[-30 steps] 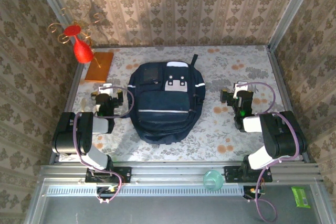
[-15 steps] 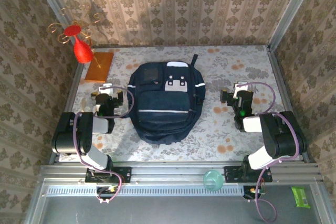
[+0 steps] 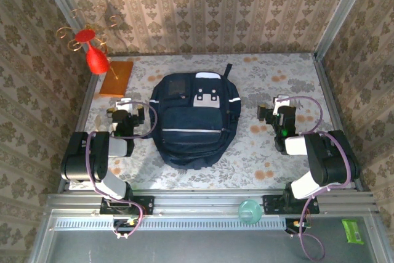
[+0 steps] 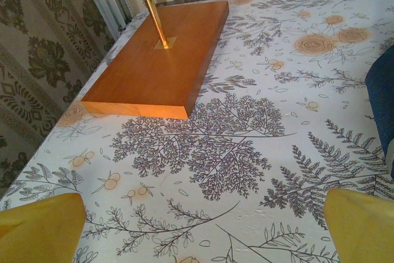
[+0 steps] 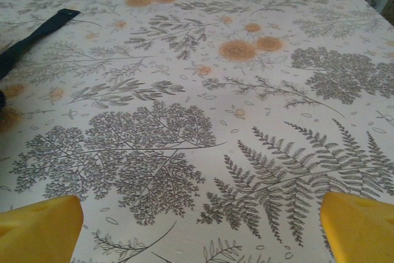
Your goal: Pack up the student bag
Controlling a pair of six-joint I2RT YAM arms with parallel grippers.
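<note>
The student bag (image 3: pixel 194 115), a large dark navy backpack with a grey-white front patch and pale stripes, lies flat in the middle of the table. Its navy edge (image 4: pixel 383 93) shows at the right of the left wrist view, and one black strap (image 5: pixel 31 36) reaches into the right wrist view at upper left. My left gripper (image 3: pixel 127 113) rests low just left of the bag, open, nothing between its yellow fingertips (image 4: pixel 43 226). On the bag's right my right gripper (image 3: pixel 278 114) is open too, with bare tablecloth between its yellow fingertips (image 5: pixel 43 229).
A wooden base (image 4: pixel 161 60) with a brass stem stands at the back left, carrying a red ornament (image 3: pixel 95 58). A green cup (image 3: pixel 249 210) lies on the near rail and a green packet (image 3: pixel 354 231) on the grey surface in front of it. Wallpapered walls close in three sides.
</note>
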